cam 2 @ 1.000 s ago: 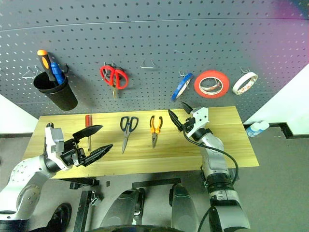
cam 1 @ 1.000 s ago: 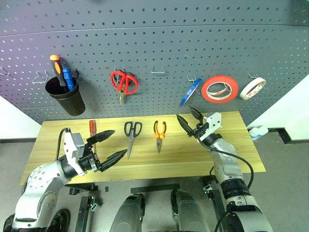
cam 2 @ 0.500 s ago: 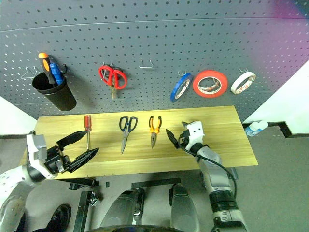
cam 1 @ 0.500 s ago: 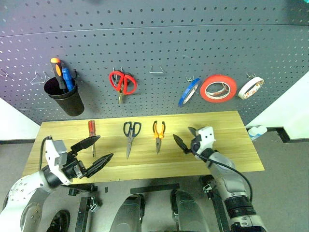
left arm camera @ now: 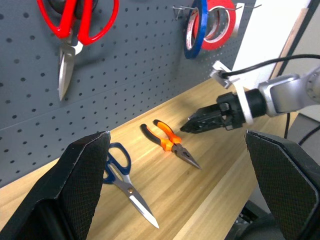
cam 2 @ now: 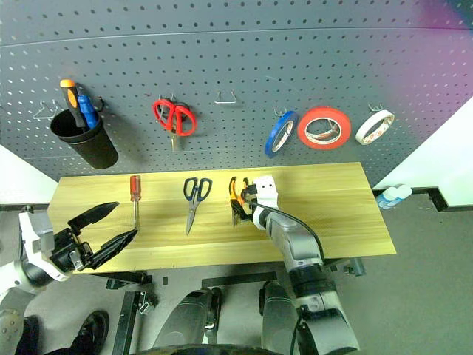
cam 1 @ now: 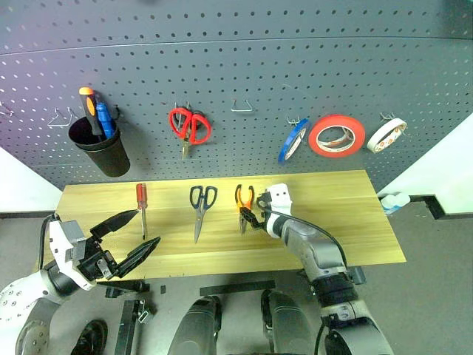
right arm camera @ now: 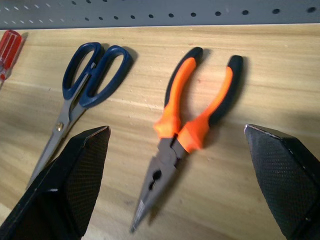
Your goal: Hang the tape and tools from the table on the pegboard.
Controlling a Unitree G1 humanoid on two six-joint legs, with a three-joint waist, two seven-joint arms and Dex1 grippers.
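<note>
Right gripper [cam 1: 250, 215] open, poised just over pliers [right arm camera: 187, 131]; pliers' long axis runs handles toward pegboard [cam 1: 244, 66], nose toward surface [cam 1: 347, 214] front edge; left gripper [cam 1: 127, 235] open, well apart

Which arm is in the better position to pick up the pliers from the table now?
Right. The open right gripper is right over the pliers, while the left gripper is off near the table's left front edge.

Workshop; pegboard [cam 1: 244, 66] of tools
</note>
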